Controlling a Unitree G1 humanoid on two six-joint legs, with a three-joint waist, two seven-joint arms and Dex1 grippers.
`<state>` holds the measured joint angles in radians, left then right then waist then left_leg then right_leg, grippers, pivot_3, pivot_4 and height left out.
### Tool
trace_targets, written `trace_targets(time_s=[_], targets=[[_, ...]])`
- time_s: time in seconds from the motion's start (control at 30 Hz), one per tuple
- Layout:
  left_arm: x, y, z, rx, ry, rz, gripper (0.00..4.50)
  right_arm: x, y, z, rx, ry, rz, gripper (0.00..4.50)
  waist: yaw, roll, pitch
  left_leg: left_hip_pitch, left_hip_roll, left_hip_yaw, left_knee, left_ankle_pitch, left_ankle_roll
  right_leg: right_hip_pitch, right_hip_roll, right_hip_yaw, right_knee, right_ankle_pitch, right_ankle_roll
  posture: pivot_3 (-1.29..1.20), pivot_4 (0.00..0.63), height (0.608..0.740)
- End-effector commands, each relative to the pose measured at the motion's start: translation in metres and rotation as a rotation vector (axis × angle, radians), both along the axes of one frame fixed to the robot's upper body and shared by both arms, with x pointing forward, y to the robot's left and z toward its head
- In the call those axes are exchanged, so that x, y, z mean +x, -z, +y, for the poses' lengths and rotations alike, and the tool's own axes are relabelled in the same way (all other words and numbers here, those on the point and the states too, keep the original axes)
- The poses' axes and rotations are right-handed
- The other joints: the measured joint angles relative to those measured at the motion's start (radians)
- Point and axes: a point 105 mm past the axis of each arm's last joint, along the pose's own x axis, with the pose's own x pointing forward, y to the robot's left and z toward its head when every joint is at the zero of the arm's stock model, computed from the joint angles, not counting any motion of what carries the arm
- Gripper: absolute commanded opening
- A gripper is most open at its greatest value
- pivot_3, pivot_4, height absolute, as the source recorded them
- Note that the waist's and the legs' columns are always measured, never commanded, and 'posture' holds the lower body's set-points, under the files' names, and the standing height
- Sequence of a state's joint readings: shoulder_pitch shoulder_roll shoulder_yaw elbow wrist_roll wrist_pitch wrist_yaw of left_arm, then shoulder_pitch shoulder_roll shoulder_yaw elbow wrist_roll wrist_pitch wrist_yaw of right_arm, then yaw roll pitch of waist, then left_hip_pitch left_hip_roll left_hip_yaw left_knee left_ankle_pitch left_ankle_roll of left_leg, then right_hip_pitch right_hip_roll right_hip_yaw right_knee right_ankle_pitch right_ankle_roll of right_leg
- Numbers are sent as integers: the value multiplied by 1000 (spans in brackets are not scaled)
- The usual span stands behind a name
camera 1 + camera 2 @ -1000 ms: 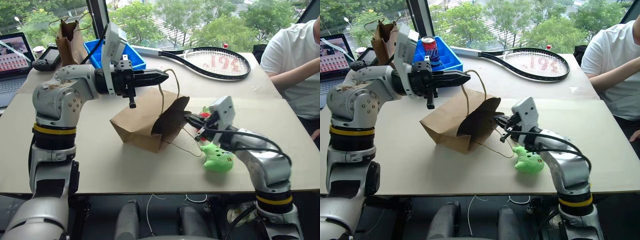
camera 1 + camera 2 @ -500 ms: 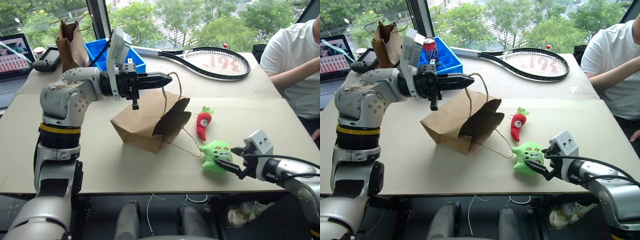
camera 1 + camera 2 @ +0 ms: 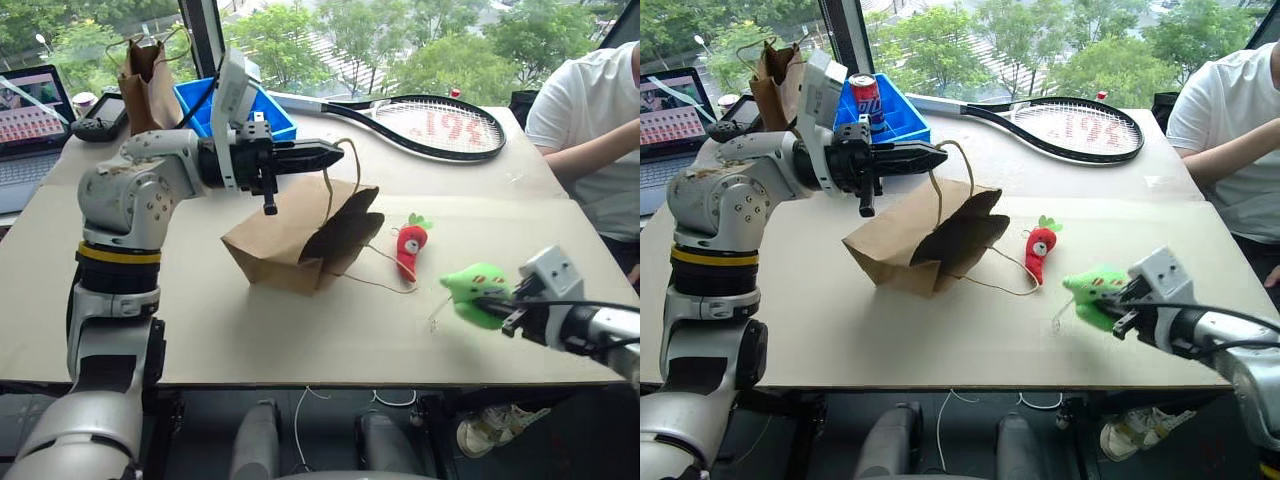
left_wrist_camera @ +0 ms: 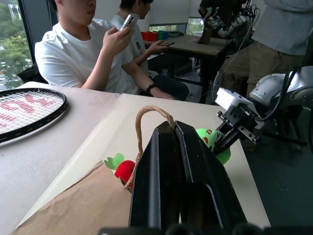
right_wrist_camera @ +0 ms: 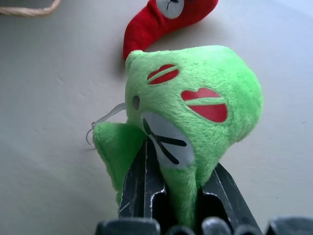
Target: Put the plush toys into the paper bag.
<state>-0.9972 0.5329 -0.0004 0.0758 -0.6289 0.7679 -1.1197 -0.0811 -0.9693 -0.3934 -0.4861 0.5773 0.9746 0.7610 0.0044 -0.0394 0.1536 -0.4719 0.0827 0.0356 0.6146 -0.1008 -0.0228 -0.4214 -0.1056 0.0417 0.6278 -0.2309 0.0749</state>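
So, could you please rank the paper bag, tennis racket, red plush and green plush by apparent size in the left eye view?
1. tennis racket and paper bag: look alike, unranked
2. green plush, then red plush: the green one is nearer the camera and looks larger

The light-brown paper bag (image 3: 300,240) lies on its side, mouth open to the right, one loop handle lifted. The red toy (image 3: 408,245) lies just right of it. The green toy (image 3: 475,293) is raised off the table, further right and nearer.

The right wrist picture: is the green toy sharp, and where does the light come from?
Right wrist view: green toy sharp, red toy behind slightly soft. Left eye view: daylight from the windows behind the table, soft shadow under the bag.
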Motion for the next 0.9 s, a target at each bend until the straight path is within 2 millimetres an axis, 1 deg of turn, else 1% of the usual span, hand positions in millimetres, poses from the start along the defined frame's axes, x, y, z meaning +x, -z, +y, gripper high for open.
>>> trace_targets(time_s=[0.03, 0.13, 0.2, 0.23, 0.27, 0.37, 0.43, 0.5, 0.53, 0.57, 0.67, 0.77, 0.87, 0.9], targets=[[-4, -16, -3, -18, 18, -68, 0, 0, -30, 26, -2, -135, -37, 52, -3, 0, 0, 1, 0, 0, -1, 0, 0, 0, 0, 0, 0, 0, 0, 0, 150, 740], [-5, -15, -5, -21, 22, -67, 0, 10, -42, 41, -1, -174, -70, 52, -3, 0, 0, 1, 0, -1, -2, 0, 0, 0, 1, 0, 0, -1, 1, 0, 150, 740], [-5, -16, -7, -25, 26, -68, 0, 17, -47, 65, 39, -245, -77, 52, -3, 0, 0, -1, 0, -1, -2, 0, 0, 0, 1, 1, -1, -1, 0, 0, 150, 740], [-5, -16, -7, -28, 26, -68, 0, 20, -46, 76, 64, -267, -72, 52, -7, 0, 0, -1, 0, -1, -2, 0, 0, -1, 1, 1, -1, -1, 0, 0, 150, 740], [-5, -16, -7, -30, 26, -69, 0, 24, -43, 85, 69, -281, -63, 52, -7, 0, 0, -2, 0, -1, -2, 0, 0, -2, 1, 1, -1, 1, -3, 0, 150, 740], [-4, -16, -8, -39, 23, -70, 0, 38, -33, 102, 59, -292, -49, 52, -7, 0, 0, -2, 0, -1, -2, 0, 0, -2, 1, 0, 0, 2, -4, 0, 150, 740], [-4, -14, -10, -43, 26, -68, 0, 46, -30, 117, 54, -317, -54, 52, -4, 0, 0, -3, 0, -1, -2, 0, 0, -2, 1, 0, 0, 2, -5, 0, 150, 740], [-6, -13, -14, -52, 34, -65, 0, 49, -26, 138, 65, -364, -42, 52, -4, 0, 0, -4, -1, -1, -1, 0, 0, -2, 1, 0, 0, 3, -5, 0, 150, 740], [-6, -13, -15, -56, 36, -65, 0, 50, -22, 145, 62, -380, -30, 52, -4, 0, 0, -4, -1, -1, -1, 0, 0, -2, 1, 0, 0, 3, -4, 0, 150, 740], [-7, -13, -15, -61, 36, -65, 0, 51, -15, 152, 59, -391, -8, 52, -3, 0, 0, -4, -1, -1, -2, 0, 0, -2, 1, 0, 0, 3, -4, 0, 150, 740], [-6, -15, -16, -76, 31, -64, 0, 53, 3, 162, 57, -393, 32, 52, -1, 0, 0, -4, 0, -2, -2, 0, 0, -2, 2, 0, 1, 5, -1, 0, 150, 740], [-8, -14, -17, -84, 32, -59, 0, 57, 11, 167, 57, -388, 37, 52, -1, 0, 0, -4, 0, -2, -2, 0, 0, -2, 2, 0, 1, 5, 0, 0, 150, 740], [-9, -11, -20, -93, 35, -50, 0, 60, 16, 181, 74, -386, 26, 52, -3, 0, 0, -4, 0, -2, -2, 0, 0, -2, 2, 0, 1, 5, 0, 0, 150, 740], [-9, -11, -21, -96, 35, -45, 0, 61, 17, 186, 109, -383, 21, 52, -3, 0, 0, -4, 0, -2, -2, 0, 0, -2, 3, 0, 2, 5, 0, 0, 150, 740]])
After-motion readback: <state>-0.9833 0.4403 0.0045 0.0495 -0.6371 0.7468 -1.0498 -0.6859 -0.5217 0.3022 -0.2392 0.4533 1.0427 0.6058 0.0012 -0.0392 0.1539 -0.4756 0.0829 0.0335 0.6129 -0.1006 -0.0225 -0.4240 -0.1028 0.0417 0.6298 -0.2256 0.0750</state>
